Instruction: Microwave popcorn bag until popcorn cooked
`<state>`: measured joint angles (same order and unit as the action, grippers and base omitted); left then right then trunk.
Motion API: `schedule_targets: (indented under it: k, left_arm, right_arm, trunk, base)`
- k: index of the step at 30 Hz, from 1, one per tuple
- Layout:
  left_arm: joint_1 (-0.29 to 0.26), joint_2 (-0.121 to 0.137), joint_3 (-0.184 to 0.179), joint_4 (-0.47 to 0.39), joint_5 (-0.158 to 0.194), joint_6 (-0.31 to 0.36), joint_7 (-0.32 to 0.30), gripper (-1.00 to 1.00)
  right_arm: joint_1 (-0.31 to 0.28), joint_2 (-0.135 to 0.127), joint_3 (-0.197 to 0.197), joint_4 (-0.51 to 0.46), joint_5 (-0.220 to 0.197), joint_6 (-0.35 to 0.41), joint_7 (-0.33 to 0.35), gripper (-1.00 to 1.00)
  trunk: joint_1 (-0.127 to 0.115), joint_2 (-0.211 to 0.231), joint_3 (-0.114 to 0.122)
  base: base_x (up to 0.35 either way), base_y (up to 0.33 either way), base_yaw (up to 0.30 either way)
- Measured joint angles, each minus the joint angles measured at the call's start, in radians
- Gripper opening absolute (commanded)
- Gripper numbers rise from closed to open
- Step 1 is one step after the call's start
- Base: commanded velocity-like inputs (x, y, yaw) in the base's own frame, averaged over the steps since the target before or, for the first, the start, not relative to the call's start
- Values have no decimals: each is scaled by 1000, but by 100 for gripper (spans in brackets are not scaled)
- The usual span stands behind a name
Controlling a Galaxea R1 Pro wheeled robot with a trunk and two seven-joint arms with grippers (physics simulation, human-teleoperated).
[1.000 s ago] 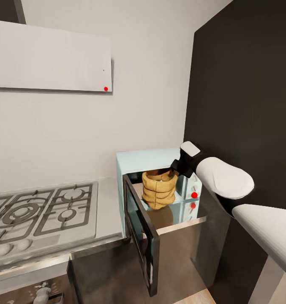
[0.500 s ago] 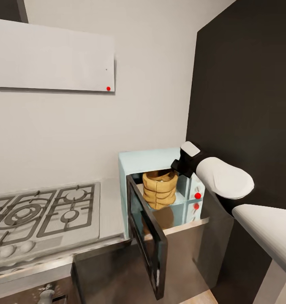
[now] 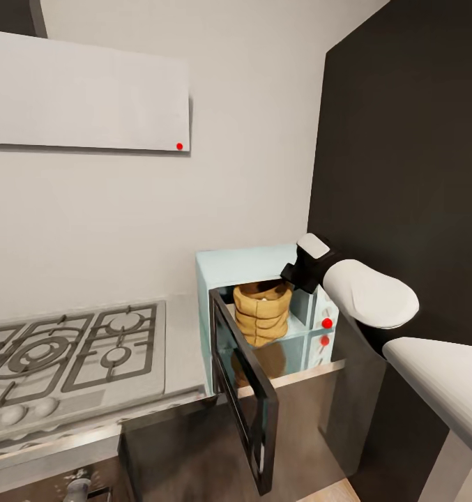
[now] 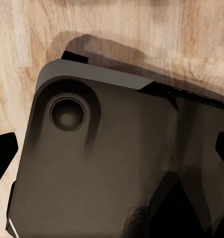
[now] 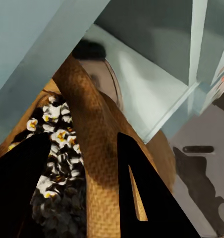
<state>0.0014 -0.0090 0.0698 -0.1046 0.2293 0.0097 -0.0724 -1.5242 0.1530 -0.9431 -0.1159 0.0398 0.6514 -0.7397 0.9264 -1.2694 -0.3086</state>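
The pale blue microwave (image 3: pixel 225 268) stands on the steel countertop (image 3: pixel 183 348) with its black-framed door (image 3: pixel 246 394) swung wide open. Inside its cavity the tan popcorn bag (image 3: pixel 262 317) stands upright. My right arm reaches in from the right, its wrist (image 3: pixel 305 268) at the bag's rim. In the right wrist view my right gripper (image 5: pixel 84 191) straddles the bag's wall (image 5: pixel 99 163), shut on it, one finger inside on the whitish popcorn (image 5: pixel 54 148). My left gripper (image 4: pixel 114 151) hangs open over my dark base (image 4: pixel 116 163).
A steel gas hob (image 3: pixel 75 348) fills the countertop left of the microwave. A flat white hood (image 3: pixel 89 97) hangs above it. A tall dark panel (image 3: pixel 403 174) closes the right side, close behind my right arm. Wooden floor (image 4: pixel 141 25) lies below.
The head view shifted slightly between one second and half a second ago. Since then the bag has edged a little to the left inside the microwave; the door stays wide open.
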Motion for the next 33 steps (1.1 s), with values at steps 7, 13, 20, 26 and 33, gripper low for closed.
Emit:
schedule_targets:
  k: [7, 13, 20, 26, 33]
  left_arm:
    - [0, 0, 0, 0, 0, 0, 0, 100]
    - [0, 0, 0, 0, 0, 0, 0, 100]
    - [0, 0, 0, 0, 0, 0, 0, 100]
    - [0, 0, 0, 0, 0, 0, 0, 100]
    - [0, 0, 0, 0, 0, 0, 0, 100]
  right_arm:
    - [0, 11, 3, -1, 2, 1, -15, -100]
    - [0, 13, 3, -1, 0, -3, -19, -100]
    - [0, 11, -7, -5, -19, -16, -21, -100]
    - [0, 9, -12, -7, -80, -18, -23, -100]
    - [0, 0, -10, -9, -75, -9, -33, -100]
  trunk:
    - [0, 0, 0]
    - [0, 0, 0]
    - [0, 0, 0]
    - [0, 0, 0]
    - [0, 0, 0]
  base:
    - [0, 0, 0]
    - [0, 0, 0]
    - [0, 0, 0]
    - [0, 0, 0]
    - [0, 0, -73]
